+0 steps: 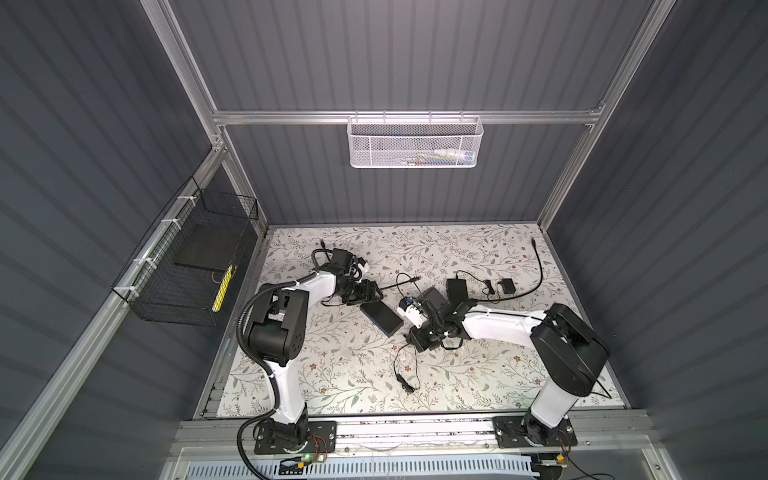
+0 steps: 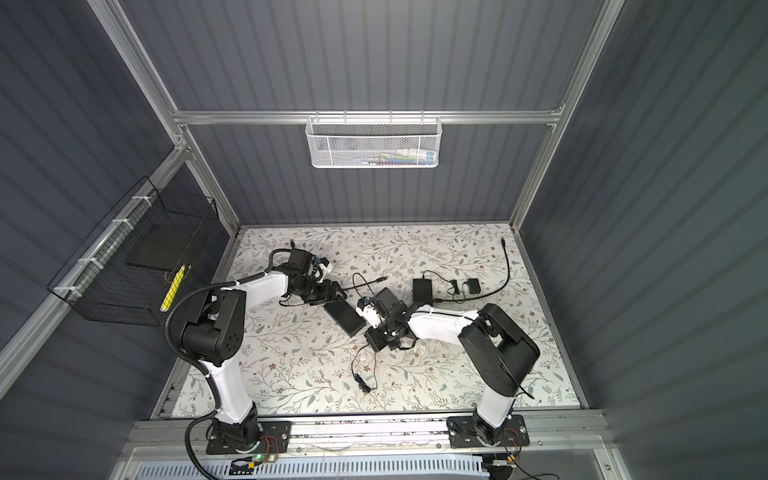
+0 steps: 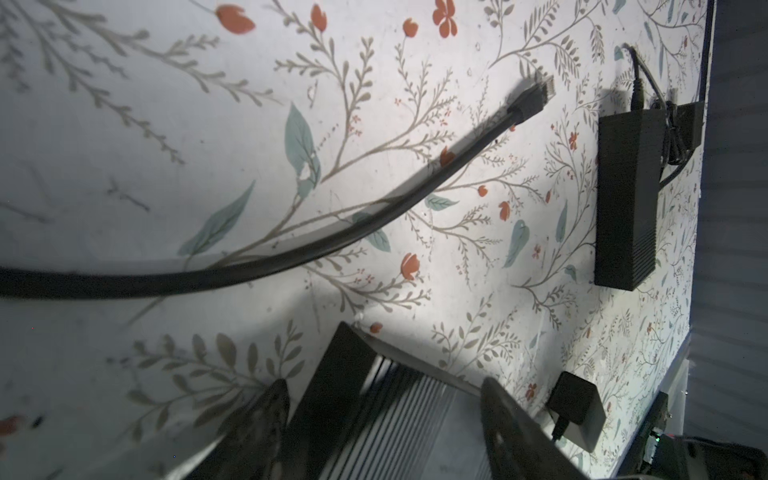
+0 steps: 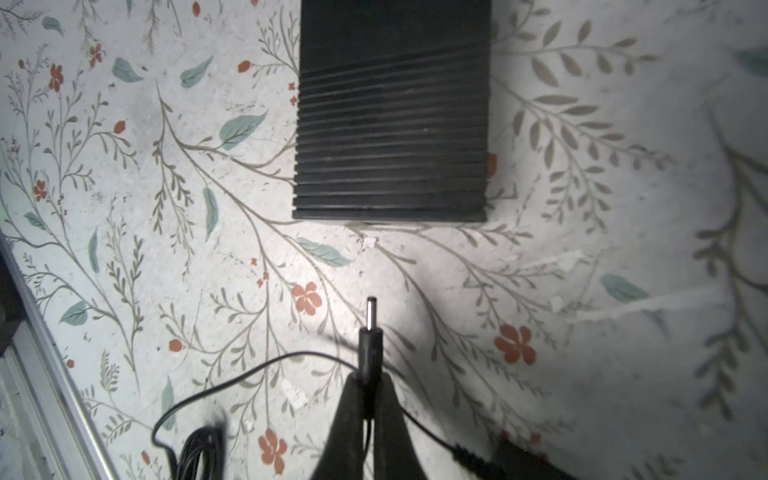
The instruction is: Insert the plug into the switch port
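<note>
The switch (image 1: pixel 381 318) (image 2: pixel 344 318) is a flat black ribbed box lying at an angle mid-table. My right gripper (image 4: pixel 370 378) (image 1: pixel 411 338) is shut on the plug (image 4: pixel 370 332), a thin black barrel plug with a metal tip. The tip points at the switch (image 4: pixel 390 124) and stops a short way from its near side. No port shows on that dark side. My left gripper (image 3: pixel 385 384) (image 1: pixel 376 294) is open at the switch's far end. The ribbed top (image 3: pixel 374 432) shows between its two fingers (image 3: pixel 270 415); whether they touch it I cannot tell.
A black network cable (image 3: pixel 291 253) (image 1: pixel 399 284) lies by the left gripper, its connector (image 3: pixel 530 102) free on the mat. A power brick (image 1: pixel 457 286) (image 3: pixel 627 195) and a small adapter (image 1: pixel 507 286) sit behind the right arm. The plug's thin cord (image 1: pixel 405 374) loops toward the front edge.
</note>
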